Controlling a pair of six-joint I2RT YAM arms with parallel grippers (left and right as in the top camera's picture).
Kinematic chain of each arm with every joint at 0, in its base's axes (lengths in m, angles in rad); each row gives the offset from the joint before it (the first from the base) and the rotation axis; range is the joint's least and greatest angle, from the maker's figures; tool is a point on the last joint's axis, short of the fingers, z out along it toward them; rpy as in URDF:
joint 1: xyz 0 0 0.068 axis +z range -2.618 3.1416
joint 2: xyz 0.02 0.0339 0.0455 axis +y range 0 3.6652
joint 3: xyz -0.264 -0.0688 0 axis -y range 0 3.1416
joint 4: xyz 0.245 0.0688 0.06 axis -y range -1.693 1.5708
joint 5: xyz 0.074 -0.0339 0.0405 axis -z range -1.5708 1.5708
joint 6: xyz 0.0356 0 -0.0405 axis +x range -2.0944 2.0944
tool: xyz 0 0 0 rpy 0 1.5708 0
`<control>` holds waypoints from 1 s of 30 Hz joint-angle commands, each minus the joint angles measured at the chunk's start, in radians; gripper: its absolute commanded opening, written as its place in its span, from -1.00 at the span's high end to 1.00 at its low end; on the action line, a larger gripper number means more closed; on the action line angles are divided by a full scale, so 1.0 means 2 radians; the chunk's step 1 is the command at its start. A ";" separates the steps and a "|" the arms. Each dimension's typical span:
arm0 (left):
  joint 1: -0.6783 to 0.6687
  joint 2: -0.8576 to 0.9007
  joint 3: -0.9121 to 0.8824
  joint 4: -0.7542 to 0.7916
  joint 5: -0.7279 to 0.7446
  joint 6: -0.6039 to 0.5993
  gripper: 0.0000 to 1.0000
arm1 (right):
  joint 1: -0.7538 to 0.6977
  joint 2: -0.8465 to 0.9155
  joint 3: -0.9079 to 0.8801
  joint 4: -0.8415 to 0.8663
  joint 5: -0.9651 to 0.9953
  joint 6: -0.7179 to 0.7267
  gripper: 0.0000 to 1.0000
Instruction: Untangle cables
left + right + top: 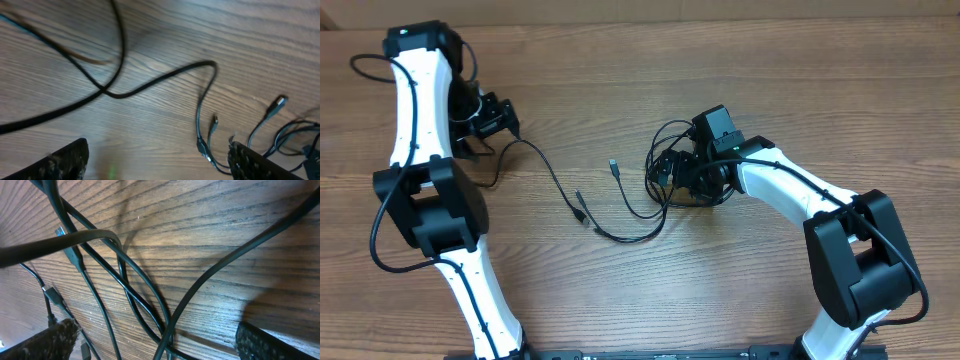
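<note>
Several thin black cables lie on the wooden table. One long cable runs from beside my left gripper toward the middle and ends near small plugs. In the left wrist view this cable lies loose on the wood. My left gripper is open, with table and loose cable between its fingers. A tangled bundle sits under my right gripper. In the right wrist view several crossing cables pass between the wide-open fingers of my right gripper; none is pinched.
A loose plug end lies between the two arms. Silver-tipped plugs lie near the left gripper's right finger. Each white arm carries its own thicker black wire.
</note>
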 commanded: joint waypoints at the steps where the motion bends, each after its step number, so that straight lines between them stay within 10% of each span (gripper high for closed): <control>1: -0.020 0.005 0.007 -0.002 -0.033 0.013 -0.77 | -0.002 0.000 0.013 0.002 0.005 -0.004 -1.00; 10: -0.034 0.007 0.007 0.041 -0.185 0.038 -0.58 | -0.002 0.000 0.010 0.003 0.004 -0.002 -1.00; 30: -0.032 0.010 -0.095 0.150 -0.059 0.289 -0.81 | -0.002 0.000 0.010 0.003 0.005 -0.002 -1.00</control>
